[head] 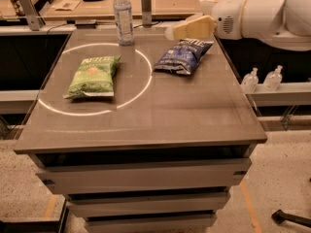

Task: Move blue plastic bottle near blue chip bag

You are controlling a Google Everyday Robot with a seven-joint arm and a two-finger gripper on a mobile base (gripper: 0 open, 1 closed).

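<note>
The blue plastic bottle [123, 15] stands upright near the far left edge of the grey table [160, 115], clear bluish with a white cap. The blue chip bag [182, 56] lies flat at the far right of the table. My gripper [171, 32] reaches in from the right on a white arm, above the far edge, just over the chip bag's top and to the right of the bottle, apart from it.
A green chip bag [93, 75] lies at the left inside a white light ring. A grey metal post [146, 6] stands behind the table next to the bottle. Two small clear pump bottles [262, 79] sit on a ledge at the right.
</note>
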